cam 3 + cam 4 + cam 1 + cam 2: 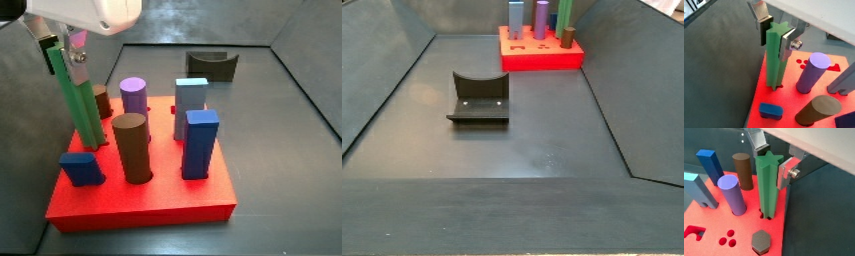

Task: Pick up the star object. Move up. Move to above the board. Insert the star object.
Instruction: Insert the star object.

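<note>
The star object [775, 60], a tall green rod, stands upright with its lower end just over a hole at the edge of the red board [791, 107]. It shows in both wrist views [767, 188] and both side views [80, 100] [567, 12]. My gripper [775, 31] is at the rod's top, one finger on each side, shut on it. It also shows in a wrist view [771, 160] and a side view [64, 60]. The board shows in a wrist view [711, 223] and in both side views [147, 200] [543, 55].
On the board stand a purple cylinder [134, 95], a brown cylinder [130, 148], blue posts [201, 142] [80, 168] and a light blue arch piece [191, 100]. A grey hexagon peg [761, 240] sits low. A dark grey curved block [478, 98] lies on the bin floor.
</note>
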Tool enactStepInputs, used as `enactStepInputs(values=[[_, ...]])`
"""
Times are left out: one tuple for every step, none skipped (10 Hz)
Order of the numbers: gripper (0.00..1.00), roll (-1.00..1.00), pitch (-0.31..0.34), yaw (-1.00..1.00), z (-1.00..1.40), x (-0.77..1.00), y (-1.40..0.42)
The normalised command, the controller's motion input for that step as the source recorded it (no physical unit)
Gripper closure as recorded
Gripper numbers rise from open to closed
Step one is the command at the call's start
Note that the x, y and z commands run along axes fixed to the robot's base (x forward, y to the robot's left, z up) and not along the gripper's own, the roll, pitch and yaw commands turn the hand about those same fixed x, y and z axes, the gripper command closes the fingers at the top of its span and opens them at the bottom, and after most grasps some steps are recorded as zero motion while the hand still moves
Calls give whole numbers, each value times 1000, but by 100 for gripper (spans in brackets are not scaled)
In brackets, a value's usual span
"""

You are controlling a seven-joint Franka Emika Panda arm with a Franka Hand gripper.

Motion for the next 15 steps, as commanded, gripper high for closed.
enactStepInputs(values=[[100, 4, 1, -29, -126, 146, -200], [100, 0, 0, -29, -117, 129, -174], [100, 0, 19, -20, -66, 194, -149], [100, 0, 39, 0, -106, 209, 0], [100, 0, 61, 0, -49, 106, 97], [100, -14, 53, -37, 0, 0, 209], [100, -46, 30, 0, 0, -14, 283], [100, -44, 0, 0, 0, -80, 243], [100, -64, -17, 0, 6, -191, 140], [100, 0, -24, 0, 0, -174, 0], [100, 0, -26, 0, -14, -166, 0], [100, 0, -20, 0, 0, -137, -11], [100, 0, -10, 0, 0, -83, -43], [100, 0, 0, -34, 0, 0, -71], [100, 0, 0, -57, 0, 86, 0]])
